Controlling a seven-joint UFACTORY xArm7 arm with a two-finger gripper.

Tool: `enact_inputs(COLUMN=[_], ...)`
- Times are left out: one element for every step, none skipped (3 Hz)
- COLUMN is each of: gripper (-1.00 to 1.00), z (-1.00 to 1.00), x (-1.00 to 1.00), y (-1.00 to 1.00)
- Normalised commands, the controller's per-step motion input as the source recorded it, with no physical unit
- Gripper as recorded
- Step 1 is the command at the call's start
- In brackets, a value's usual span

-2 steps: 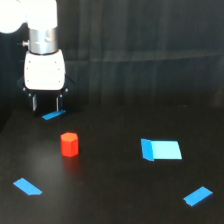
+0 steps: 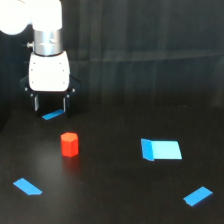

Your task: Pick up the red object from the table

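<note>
The red object (image 2: 69, 144) is a small red-orange faceted block standing on the black table (image 2: 110, 190), left of the middle of the exterior view. My gripper (image 2: 50, 105) hangs from the white arm above and behind it, toward the exterior view's left. Its two dark fingers (image 2: 36, 103) point down with a gap between them and hold nothing. The gripper is clear of the block, with a small flat blue piece (image 2: 53, 115) lying just below the fingertips.
A larger flat blue piece (image 2: 161, 149) lies to the exterior view's right of the block. Another blue piece (image 2: 27, 186) lies at the front left and one (image 2: 198, 196) at the front right. A dark curtain hangs behind the table.
The gripper has shifted slightly to the exterior view's right and a little lower, closer to the red block. The block and blue pieces have not moved.
</note>
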Motion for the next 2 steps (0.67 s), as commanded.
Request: enact_inputs(gripper=[0.96, 0.97], z=[-0.05, 0.13], x=[0.78, 0.68], y=[-0.57, -0.73])
